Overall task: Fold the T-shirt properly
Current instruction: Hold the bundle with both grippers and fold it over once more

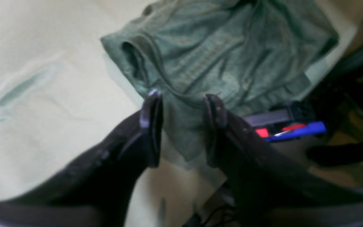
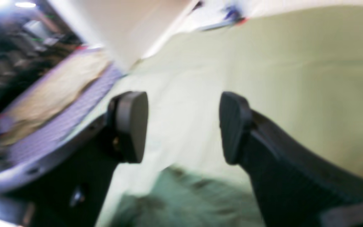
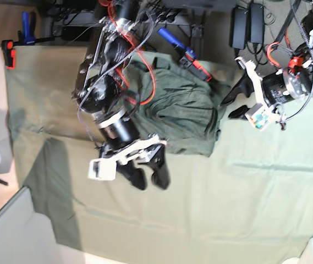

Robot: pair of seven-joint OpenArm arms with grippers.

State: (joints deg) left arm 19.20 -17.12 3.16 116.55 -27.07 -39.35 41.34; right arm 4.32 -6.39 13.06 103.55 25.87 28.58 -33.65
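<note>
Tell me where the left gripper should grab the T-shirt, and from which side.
Take the T-shirt at the hemmed sleeve edge nearest the left gripper. Probably come from above, off the bare table cloth side: that edge stands up in a loose fold, so one of the open jaws could slip under it. The middle lies bunched and wrinkled.

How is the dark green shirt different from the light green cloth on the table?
The T-shirt is dark olive green; the table cloth is a much paler green. The T-shirt is bunched up and very wrinkly, while the table cloth lies spread out and mostly smooth. The T-shirt is small and sits on top near one edge; the table cloth is far bigger and covers the table. Both are soft green fabric.
</note>
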